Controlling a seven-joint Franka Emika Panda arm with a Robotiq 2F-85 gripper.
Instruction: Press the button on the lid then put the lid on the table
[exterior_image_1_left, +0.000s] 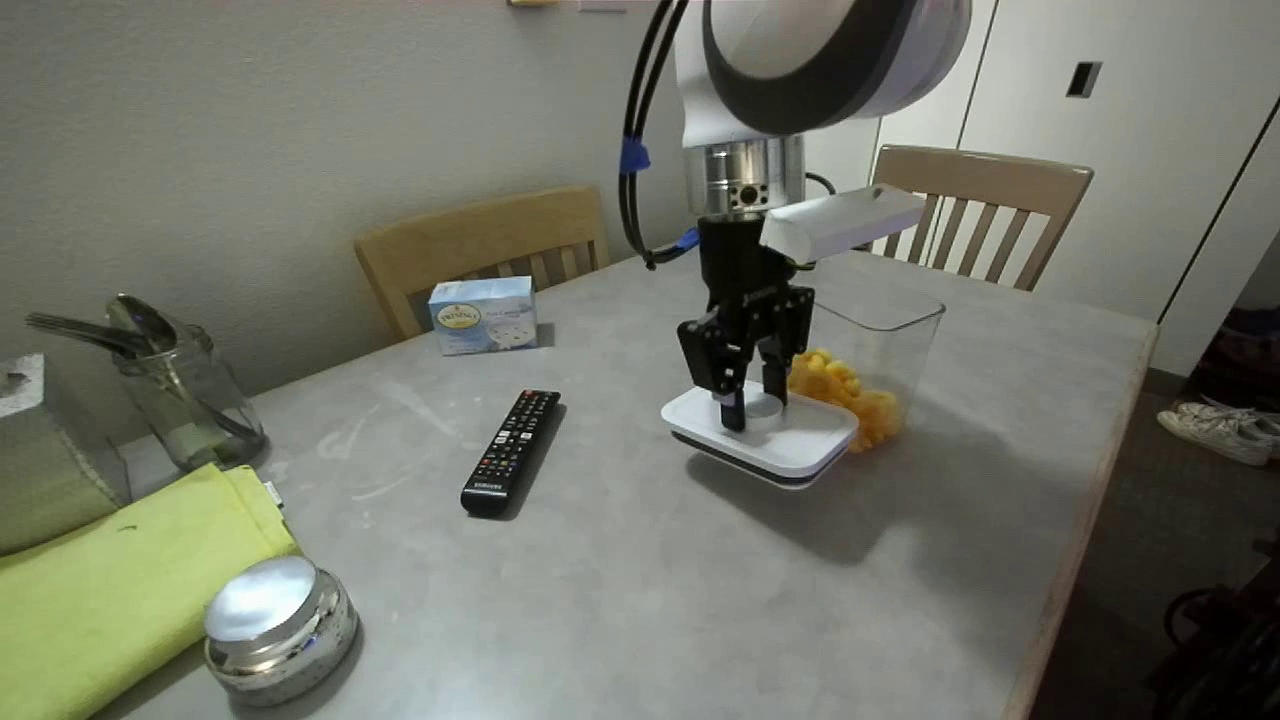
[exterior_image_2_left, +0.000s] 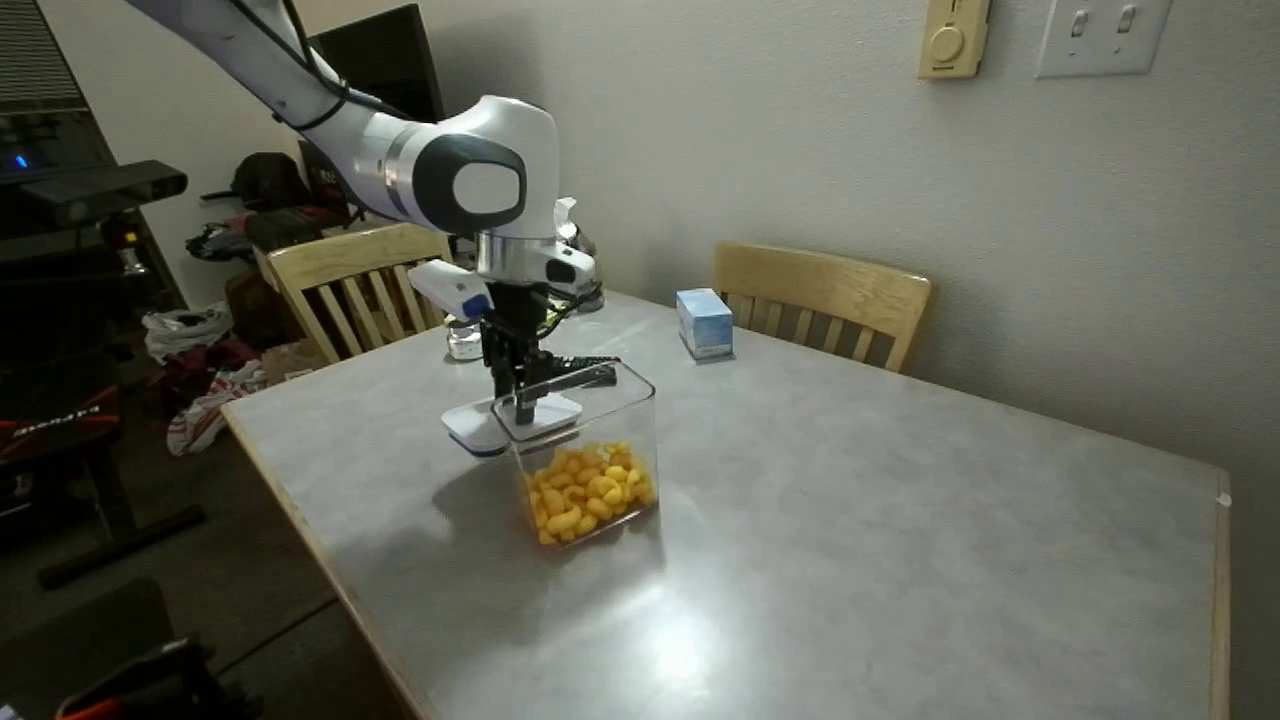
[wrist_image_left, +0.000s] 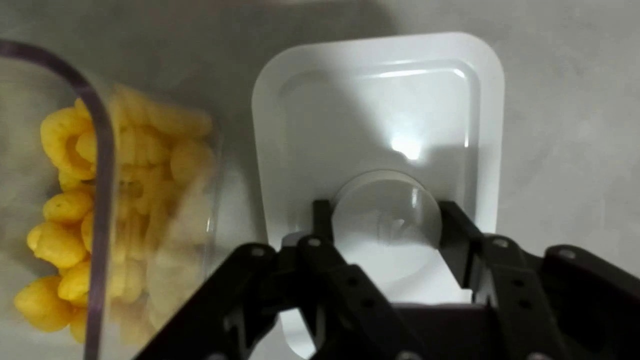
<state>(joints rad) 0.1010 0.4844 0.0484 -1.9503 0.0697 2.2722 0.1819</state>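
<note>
One gripper (exterior_image_1_left: 755, 400) holds one lid (wrist_image_left: 370, 115) by its one button (wrist_image_left: 387, 215), above one table (exterior_image_1_left: 620, 600). One clear container (wrist_image_left: 104, 175) stands alongside.

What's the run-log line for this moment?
Claw: shut on button | lid: held above table, not yet placed | clear container: uncovered, yellow puffs inside
</note>
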